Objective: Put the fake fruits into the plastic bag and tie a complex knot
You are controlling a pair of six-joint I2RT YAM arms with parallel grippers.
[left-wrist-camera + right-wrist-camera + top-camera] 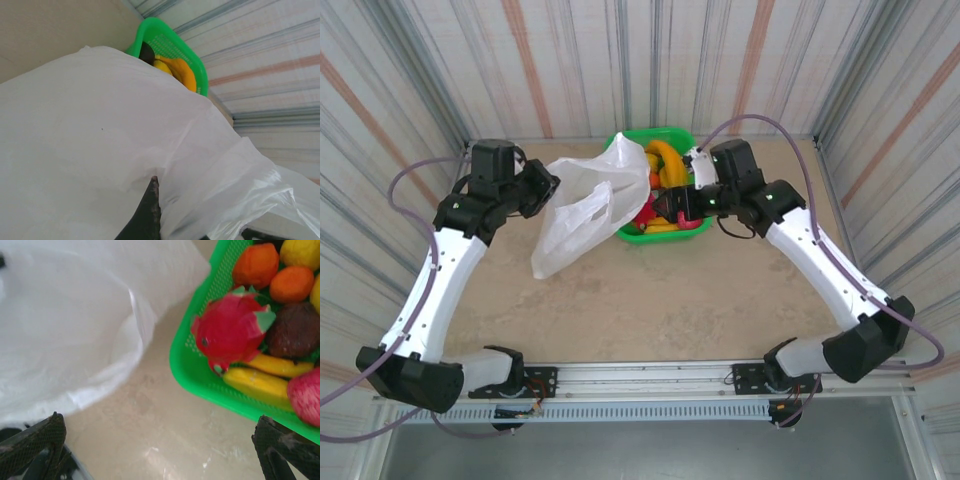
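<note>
Holding the plastic bag (578, 205) raised beside the green basket (186, 365), jaws pinched on its film, the left gripper (546, 187) should steady it while the right gripper (160, 450), jaws wide, centres over the pink dragon fruit (230, 330).

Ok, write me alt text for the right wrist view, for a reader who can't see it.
A green mesh basket on the right holds fake fruits, a pink dragon fruit nearest its rim beside yellow bananas. The white plastic bag takes up the left side, tan table between them. The right pincer is open, empty.
</note>
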